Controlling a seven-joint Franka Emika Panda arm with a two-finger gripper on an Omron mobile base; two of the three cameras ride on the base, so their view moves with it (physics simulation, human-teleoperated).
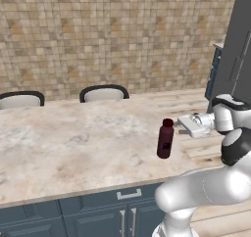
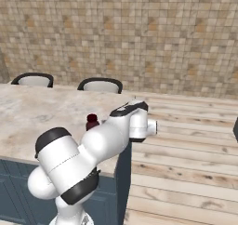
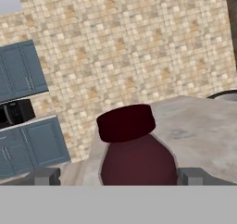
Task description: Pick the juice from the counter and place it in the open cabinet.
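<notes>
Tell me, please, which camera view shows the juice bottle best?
The left base view: the whole juice stands upright on the counter, unobstructed. The right base view shows just its cap and shoulders past the arm; the hand view, its cap and shoulders close up.

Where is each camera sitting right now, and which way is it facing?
Left base view: behind the arm's left, looking over the counter at the juice; arm at lower right, gripper beside the cap.
Right base view: behind the arm's right, facing the tiled wall; the arm hides most of the juice.
Hand view: looks along the gripper at the juice between its fingertips.
All three share the juice and counter.
</notes>
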